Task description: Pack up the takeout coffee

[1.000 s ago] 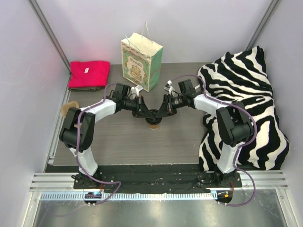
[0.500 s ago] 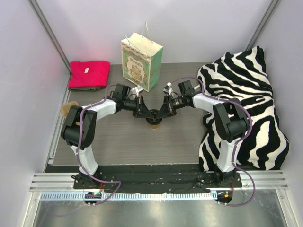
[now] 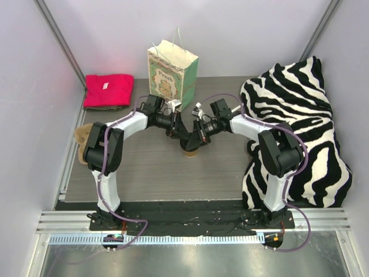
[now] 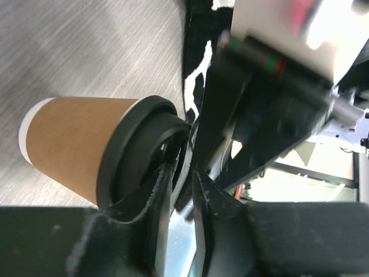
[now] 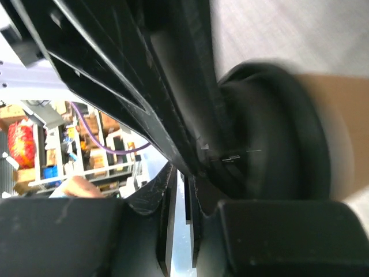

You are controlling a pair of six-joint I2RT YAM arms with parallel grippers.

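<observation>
Flanking cup (image 4: 69, 144): left tool (image 4: 183, 173) seemingly pinching lid (image 4: 118, 153) rim; right tool (image 5: 183, 190) state unclear.

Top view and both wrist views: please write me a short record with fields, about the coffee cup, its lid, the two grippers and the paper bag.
cup: tan paper, lid end up, under both grippers
lid: black, seated on the cup
left gripper: at the lid's rim, jaws nearly closed; grip unclear
right gripper: beside the lid, jaws nearly closed; grip unclear
bag: white and green, standing behind the cup, apart from it
packed: not yet, cup is outside the bag
</observation>
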